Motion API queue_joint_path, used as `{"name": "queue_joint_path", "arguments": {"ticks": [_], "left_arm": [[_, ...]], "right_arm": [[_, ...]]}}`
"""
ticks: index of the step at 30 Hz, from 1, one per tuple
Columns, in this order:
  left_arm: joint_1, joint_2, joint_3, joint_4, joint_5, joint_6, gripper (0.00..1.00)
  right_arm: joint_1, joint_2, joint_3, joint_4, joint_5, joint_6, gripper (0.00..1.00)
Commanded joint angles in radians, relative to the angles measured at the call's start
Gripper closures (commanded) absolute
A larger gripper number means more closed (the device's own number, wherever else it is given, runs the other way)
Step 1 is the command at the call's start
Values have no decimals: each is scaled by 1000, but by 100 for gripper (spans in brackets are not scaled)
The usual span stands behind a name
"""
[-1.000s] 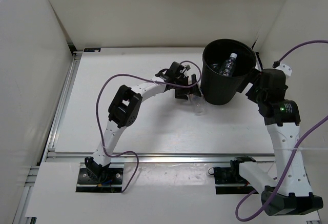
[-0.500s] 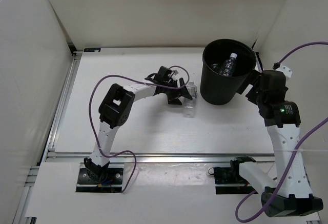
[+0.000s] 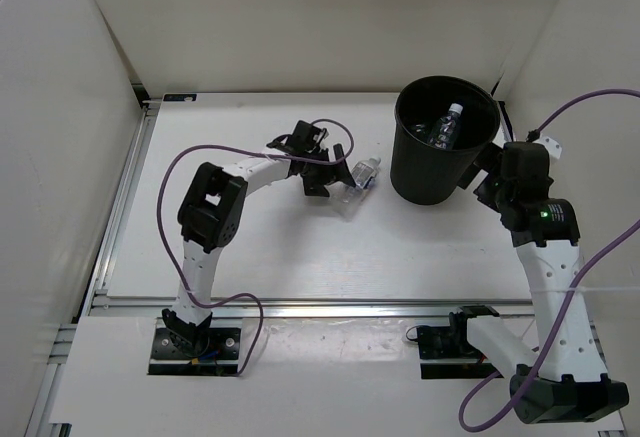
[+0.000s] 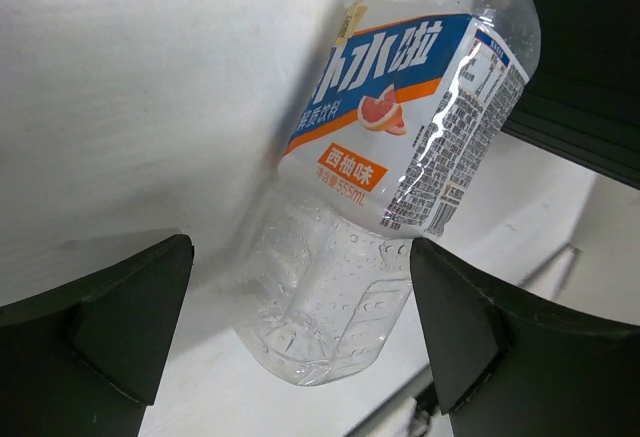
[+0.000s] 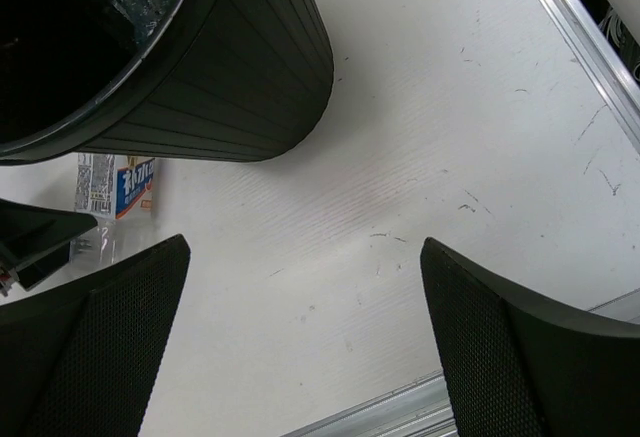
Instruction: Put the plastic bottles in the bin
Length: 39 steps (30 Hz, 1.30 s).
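Left tool (image 3: 335, 172) spread wide, gripping nothing. Blue-label bottle (image 4: 400, 127) lies on its side on bench (image 3: 260, 247), just ahead of the fingers, left of bin (image 3: 430, 172). Step looks like pickup: needs closing on the bottle, then a lift over the rim. Label reads 西柚味, 555mL.

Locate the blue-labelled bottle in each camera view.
Top external: blue-labelled bottle on the table, just left of the bin.
Left wrist: bottle fills the centre; bin at top right.
Right wrist: bottle at left edge, beside the bin.
Shared landmark: the bin's black ribbed wall.
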<state>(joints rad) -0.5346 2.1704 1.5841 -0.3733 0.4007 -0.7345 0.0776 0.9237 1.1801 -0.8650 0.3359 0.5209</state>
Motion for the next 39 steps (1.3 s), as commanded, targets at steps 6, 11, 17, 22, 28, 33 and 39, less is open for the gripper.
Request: {"name": "queue_joint_path", "arguments": {"ticks": [6, 11, 17, 22, 28, 33, 39], "left_arm": [[-51, -40, 77, -79, -195, 167, 0], [-83, -27, 146, -90, -272, 207, 0], [-93, -58, 169, -90, -354, 219, 0], [-93, -69, 140, -90, -344, 233, 0], [-93, -31, 181, -90, -278, 233, 0], [-102, -11, 237, -90, -257, 233, 0], [-111, -1, 257, -90, -211, 233, 0]], "right_arm": [[-7, 9, 3, 37, -20, 22, 0], [-7, -2, 12, 37, -20, 1, 0], [-7, -23, -20, 37, -20, 1, 0], [-7, -33, -31, 37, -29, 1, 0], [-7, -23, -31, 46, -29, 1, 0], [-7, -32, -40, 46, -38, 1, 0], [-7, -33, -51, 46, -38, -9, 0]]}}
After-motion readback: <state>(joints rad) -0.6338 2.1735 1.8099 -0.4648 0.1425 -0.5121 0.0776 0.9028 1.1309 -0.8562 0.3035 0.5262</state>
